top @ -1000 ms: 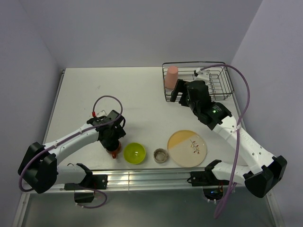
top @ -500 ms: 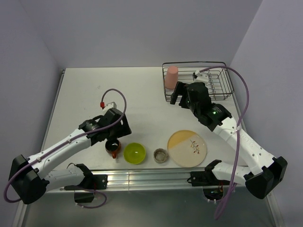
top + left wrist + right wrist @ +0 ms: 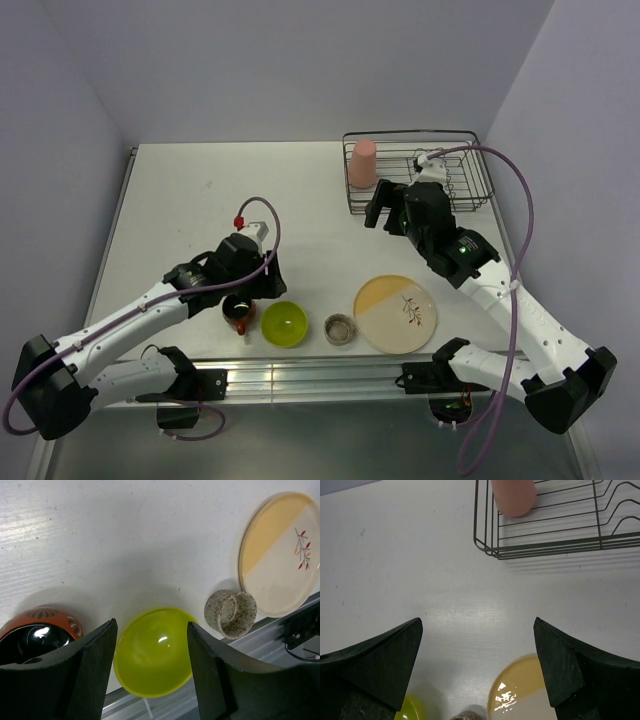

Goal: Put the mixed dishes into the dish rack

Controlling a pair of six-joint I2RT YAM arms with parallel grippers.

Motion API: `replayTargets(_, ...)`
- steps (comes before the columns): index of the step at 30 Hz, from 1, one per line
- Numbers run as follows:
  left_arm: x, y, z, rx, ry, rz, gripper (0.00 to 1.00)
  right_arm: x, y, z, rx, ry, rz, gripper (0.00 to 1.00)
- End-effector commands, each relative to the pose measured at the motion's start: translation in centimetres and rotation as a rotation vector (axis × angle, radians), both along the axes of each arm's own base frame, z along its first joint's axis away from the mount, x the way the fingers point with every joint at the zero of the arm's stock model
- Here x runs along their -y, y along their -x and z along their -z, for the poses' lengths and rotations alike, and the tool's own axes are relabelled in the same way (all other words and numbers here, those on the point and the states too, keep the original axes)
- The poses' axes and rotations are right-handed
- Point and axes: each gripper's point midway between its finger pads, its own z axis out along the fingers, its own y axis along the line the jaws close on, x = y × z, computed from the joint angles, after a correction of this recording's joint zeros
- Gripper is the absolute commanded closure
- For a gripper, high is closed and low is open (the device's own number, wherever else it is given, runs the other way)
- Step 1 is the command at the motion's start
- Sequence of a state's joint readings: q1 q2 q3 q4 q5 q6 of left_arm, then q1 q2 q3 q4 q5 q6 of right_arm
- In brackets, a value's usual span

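My left gripper [image 3: 268, 293] is open and empty, its jaws hovering either side of the lime-green bowl [image 3: 284, 323] [image 3: 152, 652]. The orange mug [image 3: 238, 313] [image 3: 37, 632] stands just left of the bowl. The tiny greyish-beige cup [image 3: 340, 328] [image 3: 231, 612] lies right of the bowl, and the pale-yellow plate [image 3: 396, 313] [image 3: 280, 550] is beyond it. My right gripper [image 3: 385, 210] [image 3: 476, 625] is open and empty above bare table, in front of the dish rack [image 3: 440, 195] [image 3: 560, 540]. The pink tumbler [image 3: 363, 163] [image 3: 514, 497] stands in the rack's left end.
The dishes sit in a row close to the table's near edge, by the metal rail [image 3: 300, 375]. Walls close the table in at the back and both sides. The rack stands in the far right corner.
My left gripper has moved right, off the orange mug, and now hangs over the green bowl. My right gripper has shifted slightly, staying in front of the rack.
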State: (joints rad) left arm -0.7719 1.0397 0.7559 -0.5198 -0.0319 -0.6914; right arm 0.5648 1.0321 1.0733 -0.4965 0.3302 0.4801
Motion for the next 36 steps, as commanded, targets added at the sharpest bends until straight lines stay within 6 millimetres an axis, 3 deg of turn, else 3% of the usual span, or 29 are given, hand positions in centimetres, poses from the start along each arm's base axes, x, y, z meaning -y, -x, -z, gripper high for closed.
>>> replayTargets(1, 1.0, -0.2, 0.4, 0.011, -0.004, 0.070, 0.37, 0.2, 0.3, -1.2, 0.051, -0.019, -0.013, 0.00)
replayTargets(7, 1.1, 0.0, 2.0, -0.034, -0.023, 0.060, 0.44, 0.7, 0.7, -1.9, 0.078, -0.018, -0.013, 0.00)
replayTargets(16, 0.6, 0.9, 4.3, -0.113, -0.017, -0.006, 0.39, 0.5, 1.2, -3.0, 0.114, -0.044, -0.036, 0.00)
replayTargets(26, 1.1, 2.1, 6.6, -0.181, -0.045, 0.030, 0.45, 0.6, 1.3, -3.2, 0.122, -0.041, -0.039, 0.00)
replayTargets(31, 1.4, 2.8, 7.6, -0.215, -0.056, 0.047, 0.60, 0.5, 1.2, -3.3, 0.122, -0.042, -0.043, 0.00)
replayTargets(34, 1.4, 2.9, 7.8, -0.219, -0.063, 0.058, 0.80, 0.3, 1.3, -3.3, 0.112, -0.045, -0.052, 0.00)
replayTargets(36, 1.3, 2.5, 6.9, -0.191, -0.068, 0.056, 1.00, 0.1, 1.4, -3.3, 0.089, -0.049, -0.057, 0.00)
